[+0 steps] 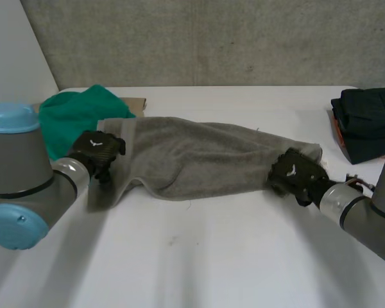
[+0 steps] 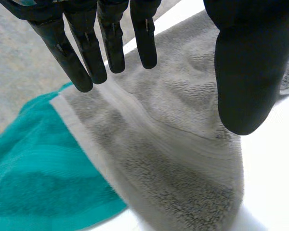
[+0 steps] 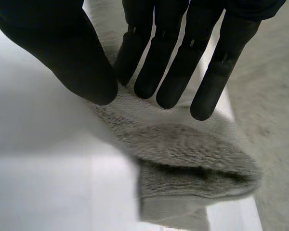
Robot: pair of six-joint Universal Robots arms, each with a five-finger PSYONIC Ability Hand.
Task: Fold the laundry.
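The far corner of the grey towel [image 1: 205, 157] is visible just behind the left hand [image 1: 99, 151], and its right end disappears under the right hand [image 1: 296, 173]. The stack of dark folded clothes [image 1: 369, 119] is cut off by the head view's edge, and something orange under it is too hidden to name. The grey towel lies stretched between the two hands, rumpled along its length and sagging at the near edge. The left hand is at the towel's left end with straight fingers [image 2: 86, 53] spread well apart from the thumb, gripping nothing, the towel's banded edge beneath the palm. The right hand is at the right end, its thumb closed toward straight fingers [image 3: 168, 62] with the towel's edge pinched between them and a folded-over corner just past the fingertips. A green towel [image 1: 74, 115] lies heaped behind the left hand, touching the grey one. All rest on a white table [image 1: 199, 256] against a grey wall [image 1: 212, 38].
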